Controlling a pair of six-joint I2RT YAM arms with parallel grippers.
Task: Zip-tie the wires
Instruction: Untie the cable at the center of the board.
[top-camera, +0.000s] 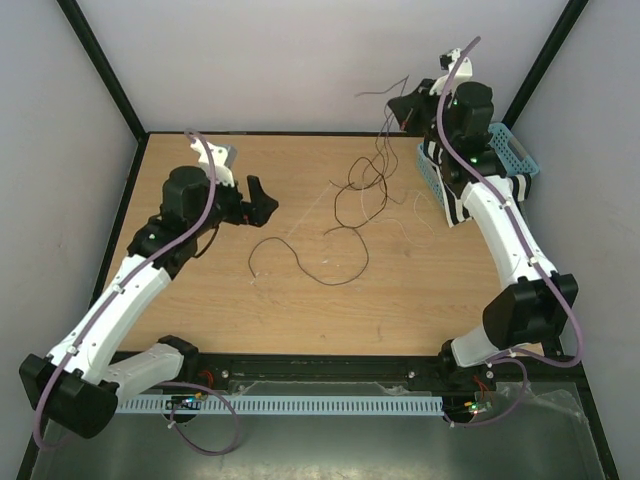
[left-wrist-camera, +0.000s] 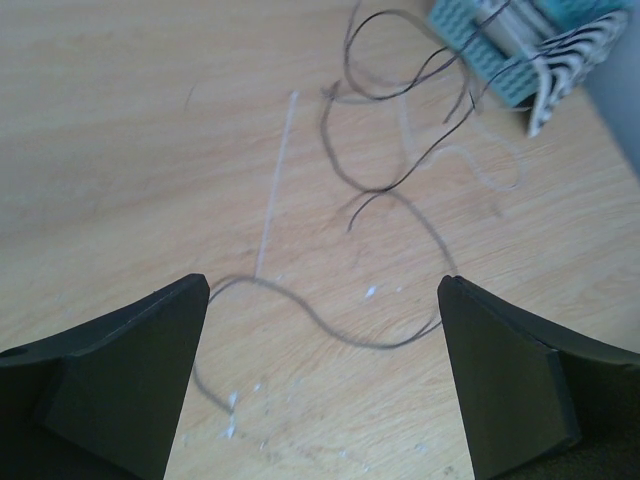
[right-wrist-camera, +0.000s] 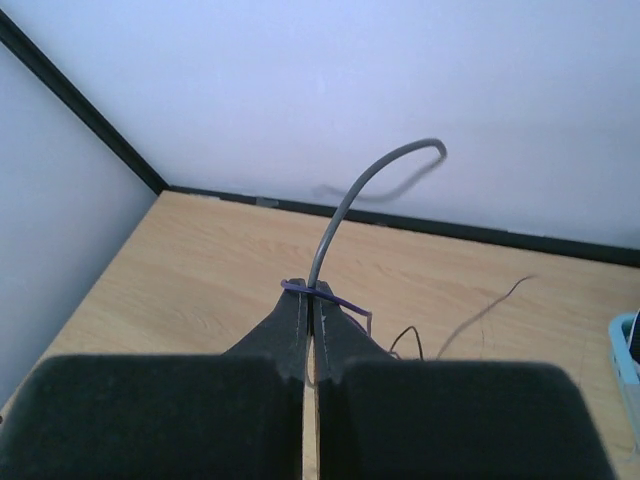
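**Mostly slack: limp wires, a springy tie**

Up at the far right, well above the table (top-camera: 200, 300): one strand of the wires (right-wrist-camera: 350, 195) pinched in the right gripper (right-wrist-camera: 312, 300), clamped tight on it. Most of the rest left in loose loops and curls on the wood, mid-table towards the right, with a few strands hanging from the raised grip.

Expect almost no weight, no stiffness and plenty of tangling. Likely to drag neighbouring loops along when lifted. Best gathered where several strands cross, not at a free end.

From the left wrist, flat on the wood just left of the loops: the zip tie (left-wrist-camera: 277, 180), pale and thin. Probably springy, slick and hard to lift off the surface. Take it near one end, pinching across the width.

Over the nearest curl, the left gripper (left-wrist-camera: 322, 290), spread wide and holding nothing.

Mind the blue basket (top-camera: 520, 155) and the zebra-striped item (top-camera: 452, 200) at the right edge, close beside the raised arm. Watch the curl of wire at the tie's near end: a possible snag.
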